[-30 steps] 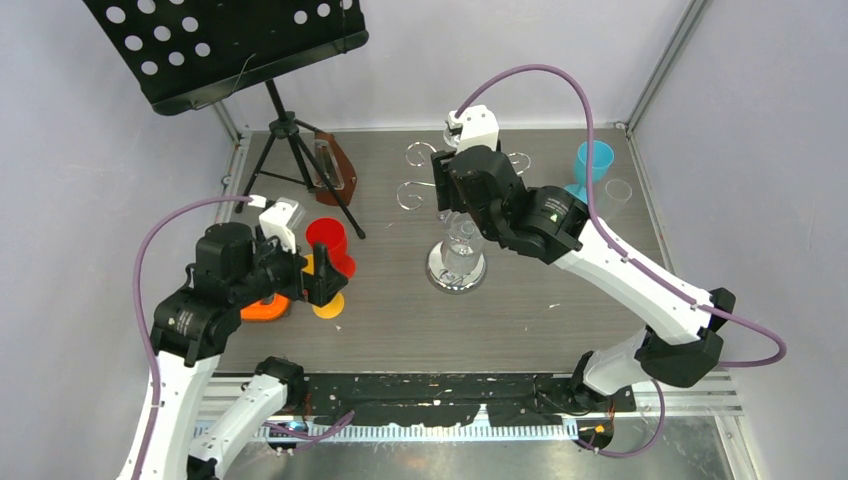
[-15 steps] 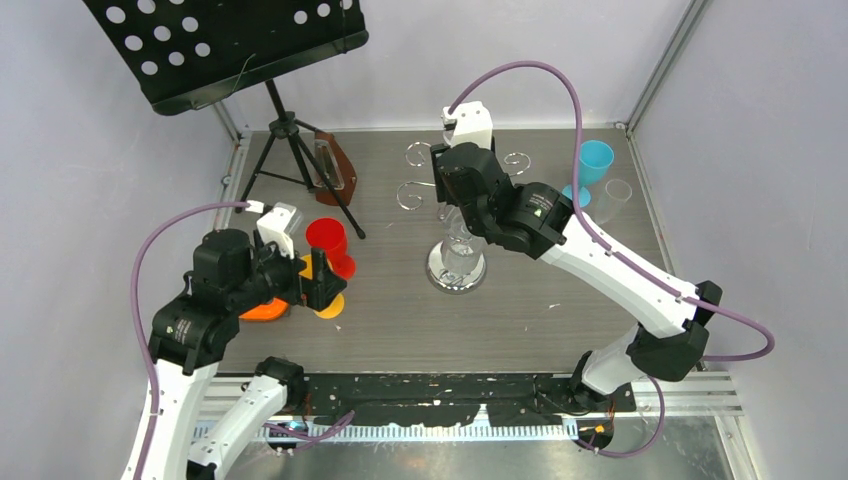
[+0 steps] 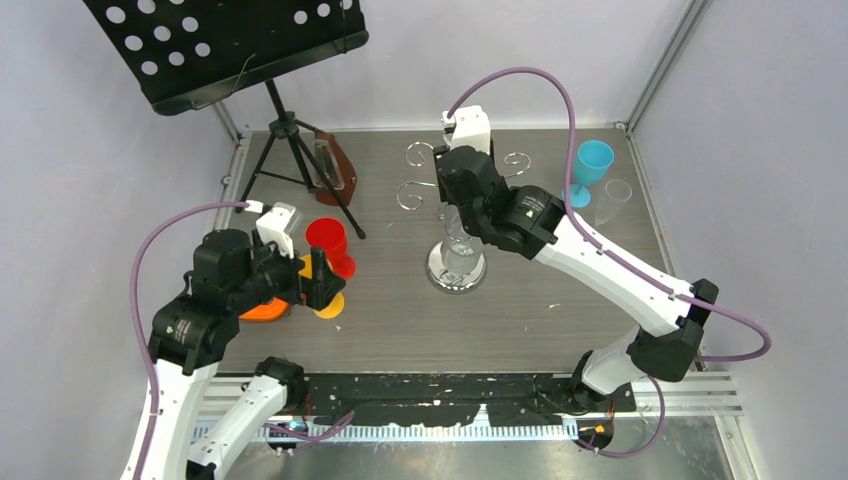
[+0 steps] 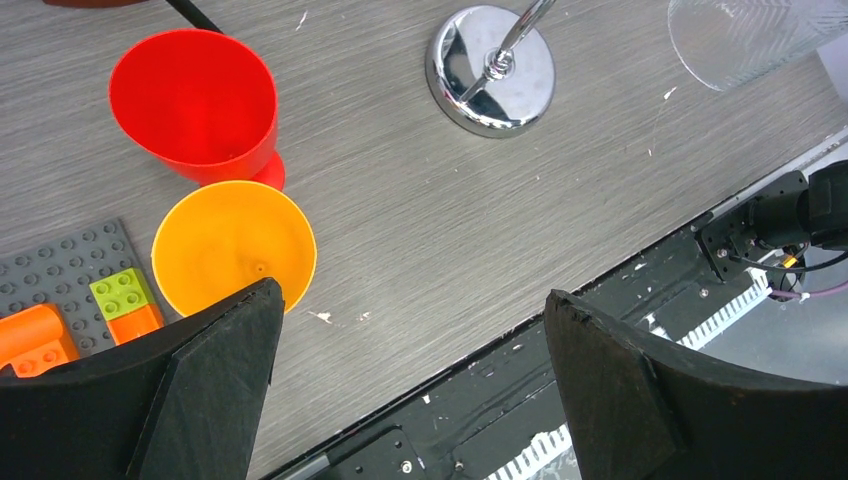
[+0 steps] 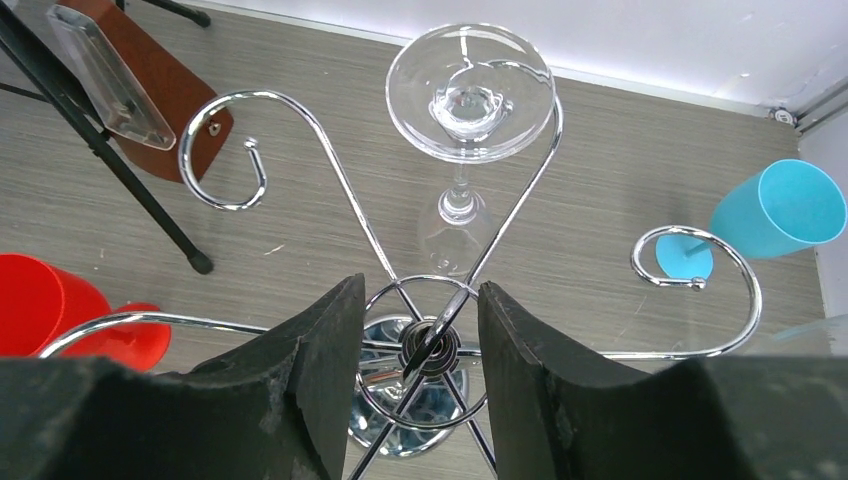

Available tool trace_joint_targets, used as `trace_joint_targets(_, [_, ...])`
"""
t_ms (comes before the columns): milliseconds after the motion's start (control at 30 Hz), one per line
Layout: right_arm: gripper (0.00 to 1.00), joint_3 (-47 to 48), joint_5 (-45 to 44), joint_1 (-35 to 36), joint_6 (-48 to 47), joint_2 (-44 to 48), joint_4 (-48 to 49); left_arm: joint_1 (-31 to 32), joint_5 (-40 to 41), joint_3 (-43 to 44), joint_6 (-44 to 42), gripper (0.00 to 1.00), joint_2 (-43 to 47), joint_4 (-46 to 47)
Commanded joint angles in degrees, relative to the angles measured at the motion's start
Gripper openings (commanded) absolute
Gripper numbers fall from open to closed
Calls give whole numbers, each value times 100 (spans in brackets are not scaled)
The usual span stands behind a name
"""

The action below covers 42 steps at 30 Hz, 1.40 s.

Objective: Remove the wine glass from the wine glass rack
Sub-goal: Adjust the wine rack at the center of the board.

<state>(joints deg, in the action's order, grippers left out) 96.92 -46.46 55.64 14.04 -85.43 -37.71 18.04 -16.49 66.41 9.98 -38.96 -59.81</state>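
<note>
- Seeing the wine glass (image 5: pixel 469 95) hanging upside down in a far scroll arm of the rack (image 5: pixel 432 352), foot lying on the wires, bowl dangling below them.
- Judging nothing finished yet: grasping, sliding the foot out along the wires and carrying the glass clear all remaining.
- Hovering the right end effector (image 5: pixel 420 290) above the rack's hub, fingers partly apart on either side of it, clamping nothing, stopping short of the stem.
- Holding the left end effector (image 4: pixel 412 295) wide apart and empty, high over the worktop (image 4: pixel 400 200) by the orange cup (image 4: pixel 235 245) and red cup (image 4: pixel 195 100), well away from the rack.
- Leaving the blue cup (image 5: pixel 775 205) and the music stand (image 3: pixel 230 45) out of the job.
- Struggling to make out the glass from above: right arm covering the top of the rack, clear glass blending into the grey worktop.
- Failing to identify a ribbed clear shape (image 4: pixel 750 35), cut off at the corner of the left wrist view.
- Losing the near scroll arms behind the right fingers.
</note>
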Motion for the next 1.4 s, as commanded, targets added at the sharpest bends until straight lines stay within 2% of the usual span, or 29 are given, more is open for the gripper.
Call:
trace_joint_targets(0, [51,-165,-163,-44,-94,293,508,24,69,30,-100,100,43,209])
trace_joint_targets(167, [48,-463,-206,-56,-260,438,832,24,126,21,-109,100,46,210])
trace_joint_targets(467, [35,-1148,-205,-69,-731,819,1653,24,146,-25,-119,100,35,227])
trace_joint_targets(867, [22,-1738,219,-92,-1306,1162,2510,33,163,-25,-130,100,24,229])
trace_joint_targets(1100, [19,-2055,930,-139,-1730,1450,3010,33,206,-58,-136,100,51,209])
trace_joint_targets(1367, [13,-2492,2331,-265,-2085,1900,3527,33,231,-76,-145,100,73,222])
